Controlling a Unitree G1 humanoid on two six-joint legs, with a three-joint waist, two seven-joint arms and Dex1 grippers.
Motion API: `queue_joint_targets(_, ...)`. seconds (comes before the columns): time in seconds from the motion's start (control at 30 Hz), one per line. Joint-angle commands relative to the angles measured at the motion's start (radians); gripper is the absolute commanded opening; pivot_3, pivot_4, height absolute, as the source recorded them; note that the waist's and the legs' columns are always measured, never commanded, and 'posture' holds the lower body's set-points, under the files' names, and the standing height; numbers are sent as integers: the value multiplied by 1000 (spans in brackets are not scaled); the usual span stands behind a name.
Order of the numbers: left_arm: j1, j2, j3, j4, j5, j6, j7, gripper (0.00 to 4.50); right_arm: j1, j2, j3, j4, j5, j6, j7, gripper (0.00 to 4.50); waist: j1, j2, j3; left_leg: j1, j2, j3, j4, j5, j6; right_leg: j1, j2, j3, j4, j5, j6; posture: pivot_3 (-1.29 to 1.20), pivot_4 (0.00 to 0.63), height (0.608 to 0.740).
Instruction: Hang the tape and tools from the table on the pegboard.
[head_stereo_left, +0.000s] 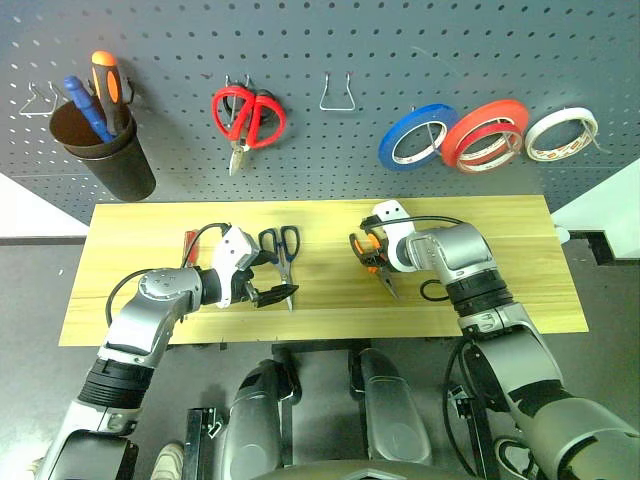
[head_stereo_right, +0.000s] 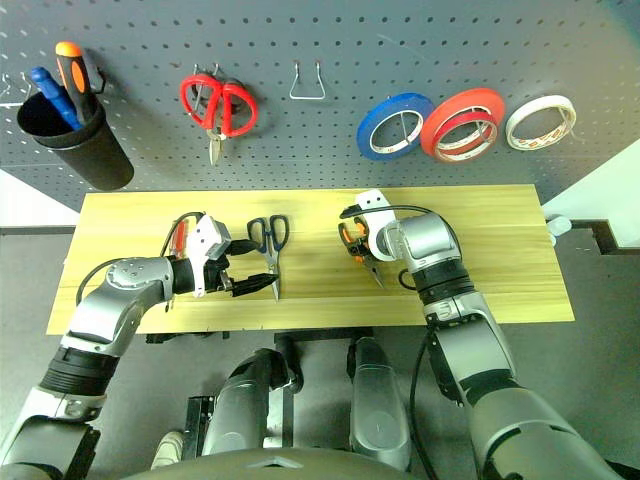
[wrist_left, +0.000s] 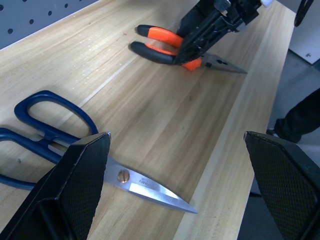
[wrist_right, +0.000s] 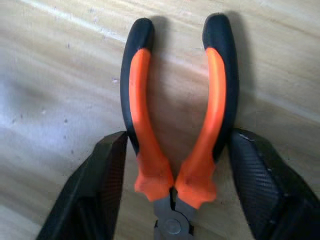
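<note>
Right gripper (wrist_right: 172, 185): fingers apart, straddling the handles of the pliers (wrist_right: 175, 125), which lie flat on the table (head_stereo_left: 480, 225). Left gripper (wrist_left: 175, 190): fingers wide apart, nothing between them, the dark-handled scissors (wrist_left: 60, 150) lying just beside one finger. Beyond both, the pegboard (head_stereo_left: 330, 40) carries red-handled scissors (head_stereo_left: 248, 118), an empty hook (head_stereo_left: 338, 92), four tape rolls and a cup (head_stereo_left: 105, 155) of screwdrivers.

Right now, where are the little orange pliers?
The pliers lie on the table, right of the dark scissors, between the right gripper's fingers.
</note>
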Motion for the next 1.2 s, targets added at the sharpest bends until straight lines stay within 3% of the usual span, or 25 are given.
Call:
queue_joint_targets(0.03,1,4,6,-13,4,-23,0,4500,27,-6,29,13,-20,2,9,2684,-1,0,0,0,0,0,0,0,0,0,0,0,0,0,0,-84,386,730)
queue_joint_targets(0.27,1,37,42,-34,-23,-25,-30,4500,10,-73,34,-113,15,35,101,2548,1,-3,-2,0,-1,1,-7,3,-5,0,0,0,-1,1,0,-94,318,730)
queue_joint_targets(0.3,3,45,55,-44,-37,-20,-36,4500,7,-88,17,-160,39,65,121,2373,1,-2,-2,-1,-1,1,-9,4,-7,-1,0,0,-1,1,0,-98,296,730)
queue_joint_targets(0.53,17,93,119,-56,-81,-15,-59,4500,25,-183,-71,-435,175,248,203,19,2,-6,-21,-9,-1,1,-12,10,-12,-7,3,-3,-1,2,3,-112,202,730)
queue_joint_targets(0.67,13,92,131,-22,-67,-42,-42,4500,67,-205,-6,-484,154,138,200,19,2,-13,-45,-12,-2,0,-12,10,-12,-8,4,-6,-3,2,4,-119,184,730)
queue_joint_targets(0.77,7,82,126,-3,-57,-58,-32,4500,77,-197,34,-456,128,72,185,568,-2,-13,-53,-11,-1,0,-12,9,-13,-4,4,-7,-11,5,5,-114,186,730)
queue_joint_targets(1.1,41,91,124,-19,-50,-68,-27,4500,36,-164,94,-232,26,-100,155,3879,1,-16,-56,-16,-1,2,-11,10,-13,-6,3,-7,-15,11,5,-94,217,730)
queue_joint_targets(1.17,53,93,128,-30,-52,-62,-24,4500,30,-152,96,-199,18,-106,157,4473,1,-16,-56,-16,-1,2,-11,11,-12,-6,3,-7,-15,11,6,-90,225,730)
queue_joint_targets(1.2,58,95,129,-35,-53,-60,-23,4500,21,-130,77,-169,25,-92,147,4473,1,-16,-56,-16,-1,2,-11,11,-12,-6,4,-7,-14,11,6,-88,231,730)
